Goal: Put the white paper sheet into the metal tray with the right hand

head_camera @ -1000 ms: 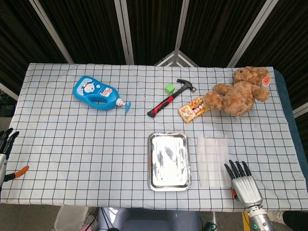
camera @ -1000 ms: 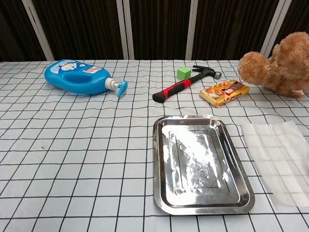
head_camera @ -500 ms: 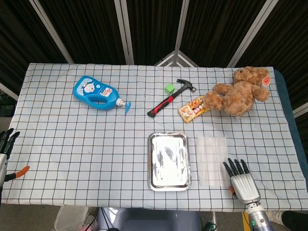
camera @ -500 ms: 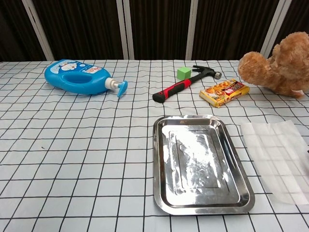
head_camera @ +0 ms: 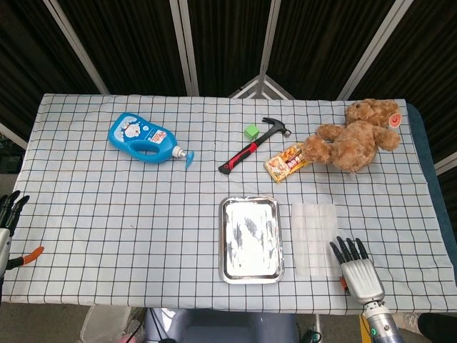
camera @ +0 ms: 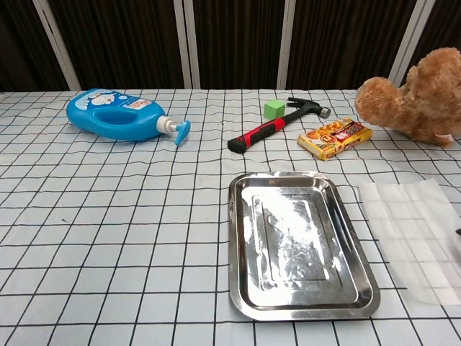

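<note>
White paper sheet (head_camera: 315,239) flat on cloth, centre-right, just right of metal tray (head_camera: 249,272). Right hand (head_camera: 356,268) lower right, fingers spread, empty, fingertips seemingly at sheet's corner. Left hand (head_camera: 8,211) at left edge, apparently spread.

Right hand (head_camera: 356,271): silver back up, dark fingers (head_camera: 345,249) straight and spread, pointing forward, holding nothing. Left hand (head_camera: 8,211): mostly out of frame, dark fingers spread, pointing forward, empty.
</note>
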`<action>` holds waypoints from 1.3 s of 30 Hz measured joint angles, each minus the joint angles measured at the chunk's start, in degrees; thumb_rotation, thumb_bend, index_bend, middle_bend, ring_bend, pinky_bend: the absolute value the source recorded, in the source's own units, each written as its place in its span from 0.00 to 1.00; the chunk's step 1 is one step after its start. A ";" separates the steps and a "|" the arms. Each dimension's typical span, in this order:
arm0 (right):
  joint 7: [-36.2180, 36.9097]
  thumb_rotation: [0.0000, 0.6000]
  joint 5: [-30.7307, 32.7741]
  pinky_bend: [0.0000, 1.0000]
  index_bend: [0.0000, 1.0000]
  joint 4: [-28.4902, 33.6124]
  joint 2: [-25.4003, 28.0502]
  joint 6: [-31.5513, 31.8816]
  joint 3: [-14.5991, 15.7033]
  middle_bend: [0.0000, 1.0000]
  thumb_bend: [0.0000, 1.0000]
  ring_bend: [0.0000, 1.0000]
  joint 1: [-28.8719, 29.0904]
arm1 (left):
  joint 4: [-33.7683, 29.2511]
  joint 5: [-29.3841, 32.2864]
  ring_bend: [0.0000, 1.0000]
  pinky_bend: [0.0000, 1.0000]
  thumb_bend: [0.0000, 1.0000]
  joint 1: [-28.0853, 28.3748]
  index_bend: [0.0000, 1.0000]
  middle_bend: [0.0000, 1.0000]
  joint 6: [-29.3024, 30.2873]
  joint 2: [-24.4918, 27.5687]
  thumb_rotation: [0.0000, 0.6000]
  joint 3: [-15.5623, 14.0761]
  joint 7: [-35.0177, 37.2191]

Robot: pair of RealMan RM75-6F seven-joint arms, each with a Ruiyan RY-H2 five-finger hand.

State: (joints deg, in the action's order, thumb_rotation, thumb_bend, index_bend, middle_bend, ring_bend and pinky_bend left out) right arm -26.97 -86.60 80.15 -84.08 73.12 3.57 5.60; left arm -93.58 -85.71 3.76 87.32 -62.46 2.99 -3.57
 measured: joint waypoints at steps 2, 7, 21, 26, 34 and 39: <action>0.09 1.00 -0.03 0.00 0.00 0.00 -0.19 0.15 -0.14 0.00 0.39 0.00 0.12 | -0.01 -0.06 0.00 0.00 0.00 0.00 0.00 0.00 0.02 -0.01 1.00 -0.03 -0.05; -0.05 1.00 -0.30 0.00 0.00 0.09 -0.58 0.60 -0.44 0.00 0.41 0.00 0.40 | 0.00 -0.14 0.00 0.00 0.00 -0.02 0.00 0.00 0.15 -0.08 1.00 -0.02 0.08; -0.61 1.00 1.20 0.00 0.00 -0.39 -1.85 -0.22 -1.44 0.00 0.43 0.00 1.32 | -0.05 -0.05 0.00 0.00 0.00 -0.06 0.00 0.00 0.05 -0.02 1.00 -0.09 0.28; 1.19 1.00 0.67 0.00 0.09 -1.21 -2.47 0.04 -1.73 0.00 0.43 0.00 1.78 | -0.14 0.17 0.00 0.00 0.00 -0.07 0.00 0.00 -0.11 0.04 1.00 -0.08 0.61; 6.34 1.00 -5.34 0.00 0.17 -1.26 -3.87 4.70 -1.98 0.02 0.46 0.00 3.05 | -0.13 -0.14 0.00 0.00 0.00 -0.09 0.00 0.00 -0.11 0.04 1.00 -0.28 0.64; 5.75 1.00 -5.13 0.00 0.23 -0.58 -4.55 4.28 -2.40 0.04 0.50 0.00 3.69 | -0.09 -0.08 0.00 0.00 0.00 -0.13 0.00 0.00 -0.03 0.18 1.00 -0.22 1.03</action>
State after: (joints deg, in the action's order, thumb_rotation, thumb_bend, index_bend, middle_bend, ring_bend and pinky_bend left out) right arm -21.23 -91.73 79.57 -88.63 77.39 1.17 9.29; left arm -93.66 -85.79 3.63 87.29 -62.28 2.77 -2.54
